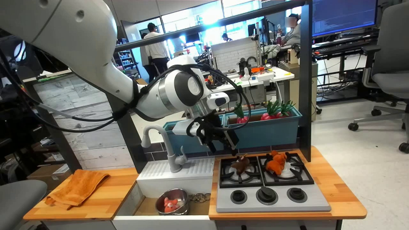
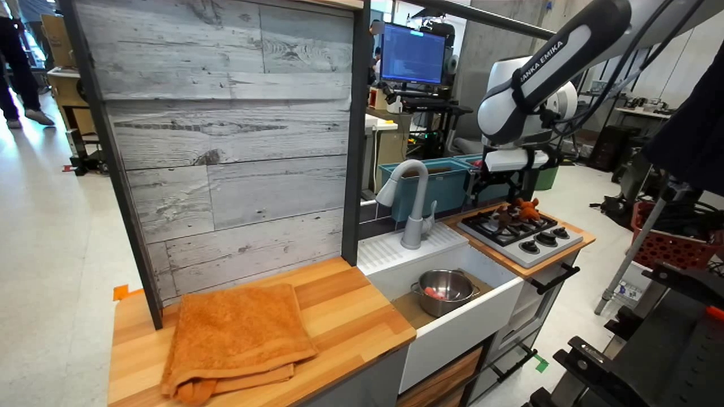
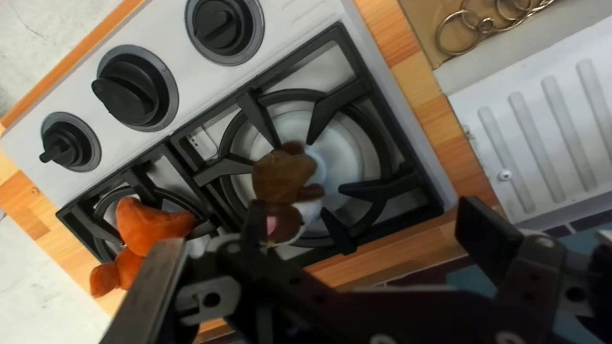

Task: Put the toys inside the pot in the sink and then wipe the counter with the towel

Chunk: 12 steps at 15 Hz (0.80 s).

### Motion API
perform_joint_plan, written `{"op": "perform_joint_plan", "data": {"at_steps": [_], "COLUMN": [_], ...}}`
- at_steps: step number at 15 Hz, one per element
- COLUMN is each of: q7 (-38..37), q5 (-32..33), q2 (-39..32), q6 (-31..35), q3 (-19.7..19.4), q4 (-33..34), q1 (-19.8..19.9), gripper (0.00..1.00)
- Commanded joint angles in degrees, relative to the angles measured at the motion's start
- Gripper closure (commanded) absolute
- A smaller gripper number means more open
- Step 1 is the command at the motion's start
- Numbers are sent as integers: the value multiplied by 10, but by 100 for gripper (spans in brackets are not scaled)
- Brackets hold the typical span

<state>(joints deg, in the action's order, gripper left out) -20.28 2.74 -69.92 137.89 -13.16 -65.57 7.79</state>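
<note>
One gripper (image 3: pixel 361 210), wide and empty: best centred over the brown toy (image 3: pixel 286 179) before descending, clear of the grate (image 3: pixel 377 189).

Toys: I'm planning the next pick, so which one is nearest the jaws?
The brown toy, on the burner nearer the sink; the orange toy lies on the other burner, the pink toy in the pot.

“…ANKA EMIKA” on robot arm (image 2: pixel 557 70); incomplete
</note>
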Motion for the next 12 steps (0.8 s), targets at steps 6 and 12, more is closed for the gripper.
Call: {"op": "perform_joint_plan", "data": {"at_steps": [6, 12], "q7": [-71, -74], "q5": [-15, -12], "q2": [-135, -172], "q6": [-174, -210], "q3": [-7, 0], "q4": [239, 306], "q1": [49, 74], "gripper": [0, 28]}}
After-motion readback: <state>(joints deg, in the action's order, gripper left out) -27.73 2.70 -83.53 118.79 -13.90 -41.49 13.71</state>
